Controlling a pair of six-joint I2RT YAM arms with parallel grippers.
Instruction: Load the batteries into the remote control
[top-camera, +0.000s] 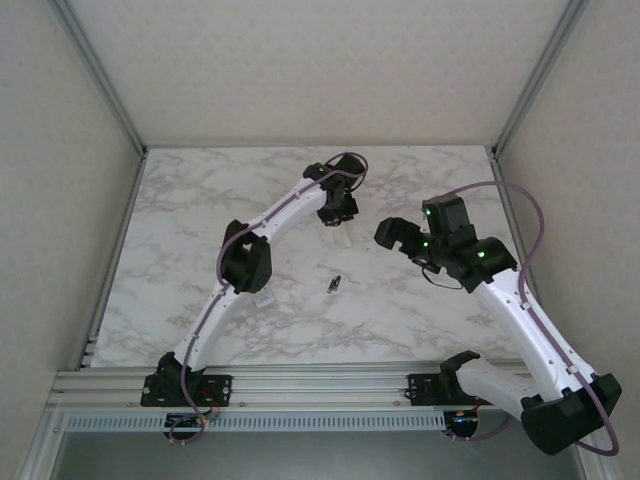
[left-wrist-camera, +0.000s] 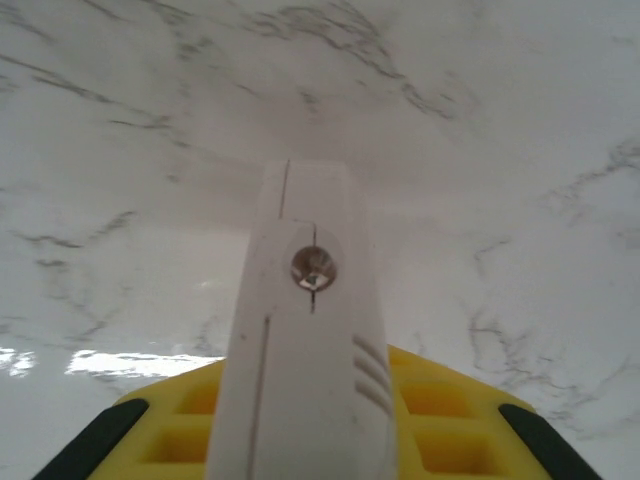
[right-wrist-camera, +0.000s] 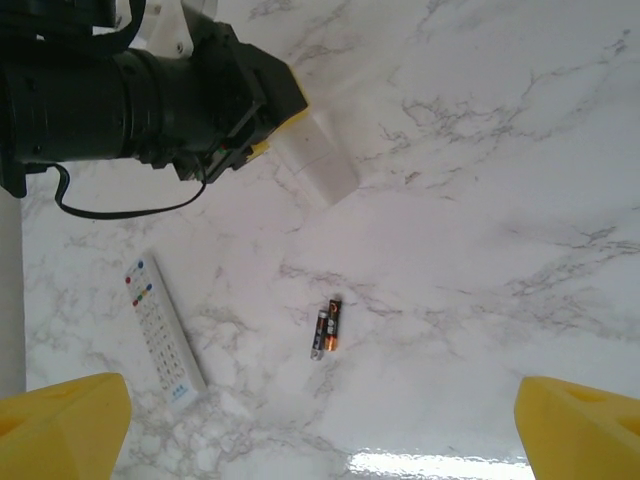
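Note:
My left gripper (top-camera: 338, 210) is shut on a white remote control (left-wrist-camera: 305, 340) and holds it above the far middle of the table. The remote's plain back, with a screw (left-wrist-camera: 313, 267), faces the left wrist camera between the yellow fingers (left-wrist-camera: 440, 420). In the right wrist view the same remote (right-wrist-camera: 315, 155) sticks out of the left gripper (right-wrist-camera: 255, 120). Two batteries (right-wrist-camera: 327, 328), dark with orange ends, lie side by side on the marble; from above they (top-camera: 335, 284) sit mid-table. My right gripper (top-camera: 400, 235) hangs open and empty to their right, with its yellow fingertips (right-wrist-camera: 60, 425) wide apart.
A second white remote (right-wrist-camera: 160, 335) with coloured buttons lies face up on the marble table (top-camera: 200, 200), left of the batteries in the right wrist view. Walls and metal rails (top-camera: 120, 110) close the table in on three sides.

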